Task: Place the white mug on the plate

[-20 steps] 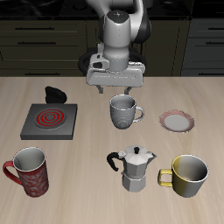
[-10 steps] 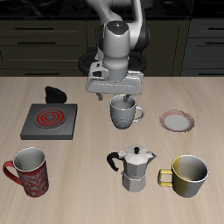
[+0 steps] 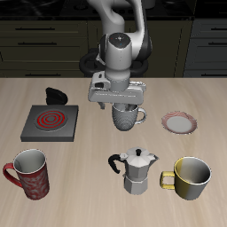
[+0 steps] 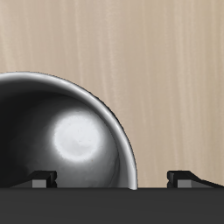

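Starting at the table (image 3: 89,160)'s edge where the red patterned mug (image 3: 30,173) stands near the front, the exterior view next shows the square dark burner (image 3: 50,122) with red rings farther back, and a small black object (image 3: 57,95) just behind it. Toward the middle, a silver moka pot (image 3: 136,170) with a black handle sits near the front edge. Behind the moka pot stands the white mug (image 3: 128,116), upright on the table, its handle turned toward the plate (image 3: 180,122). The tool (image 3: 118,96) hangs directly above the mug, fingers spread apart and holding nothing; one finger reaches down over the mug's rim while the other drops outside the wall on the burner side. In the wrist view the mug's grey interior (image 4: 66,131) fills much of the frame, with the fingertips (image 4: 42,179) set wide, one over the mug's opening and the other over bare table. The plate lies empty beside the mug, apart from it. Nearest the front beyond the moka pot stands the yellow mug (image 3: 190,177).
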You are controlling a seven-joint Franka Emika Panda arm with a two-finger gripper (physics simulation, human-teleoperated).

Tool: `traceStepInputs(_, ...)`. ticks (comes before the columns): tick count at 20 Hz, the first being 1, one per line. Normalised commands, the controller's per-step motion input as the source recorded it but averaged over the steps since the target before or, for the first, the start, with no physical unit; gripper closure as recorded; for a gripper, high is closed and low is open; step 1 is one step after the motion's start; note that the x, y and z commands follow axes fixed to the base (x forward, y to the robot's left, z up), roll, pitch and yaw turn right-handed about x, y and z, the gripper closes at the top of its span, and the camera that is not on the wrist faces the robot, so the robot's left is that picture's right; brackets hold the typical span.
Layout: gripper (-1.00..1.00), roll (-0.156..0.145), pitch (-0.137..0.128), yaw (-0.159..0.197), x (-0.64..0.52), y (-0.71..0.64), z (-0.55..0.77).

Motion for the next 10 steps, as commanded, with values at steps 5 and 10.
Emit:
traceStepInputs(5, 1.0, 0.04, 0.025, -0.033, -0.11, -0.03, -0.22)
traceStepInputs(10, 1.0, 0.014, 0.021, -0.014, -0.06, -0.02, -0.12)
